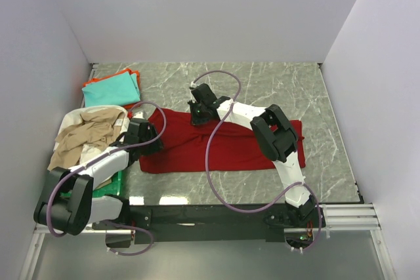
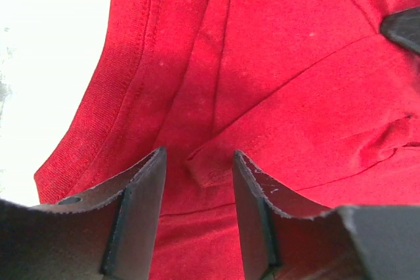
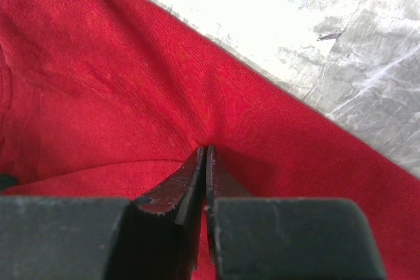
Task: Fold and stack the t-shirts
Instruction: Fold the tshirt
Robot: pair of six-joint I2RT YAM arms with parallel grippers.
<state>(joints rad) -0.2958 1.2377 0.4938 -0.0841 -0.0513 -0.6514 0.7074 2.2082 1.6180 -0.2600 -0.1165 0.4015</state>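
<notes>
- Item, dark red t-shirt [image 1: 223,149]: spread flat on the tabletop [image 1: 275,90], in front of both arms; long axis runs left to right across the overhead view, far edge creased and rumpled, near edge fairly straight
- Item, left hand [image 1: 149,139]: at the left end of the shirt, just over its short edge; in the wrist view the left hand [image 2: 197,159] is released, fingers parted, straddling a raised fold of red cloth [image 2: 275,83] near the ribbed hem, nothing gripped
- Item, right hand [image 1: 196,117]: at the far long edge of the shirt, left of its middle; in the wrist view the right hand [image 3: 205,152] is clenched, fingers pressed together, the red cloth [image 3: 98,96] puckering toward the tips, so it appears to nip a pinch of the shirt, though the cloth between the fingers is hidden
- Governing relation: the two hands sit at the left end and the far edge, the shirt's bulk lying to the right of and nearer than both; a fold would likely carry this corner region across the long axis, the left hand first needing to close on its ridge
- Other stock: teal t-shirt [image 1: 113,90] folded on an orange one [image 1: 131,72] at far left; beige t-shirt [image 1: 85,137] heaped beside the left arm; green tray [image 1: 110,187] near the left base
</notes>
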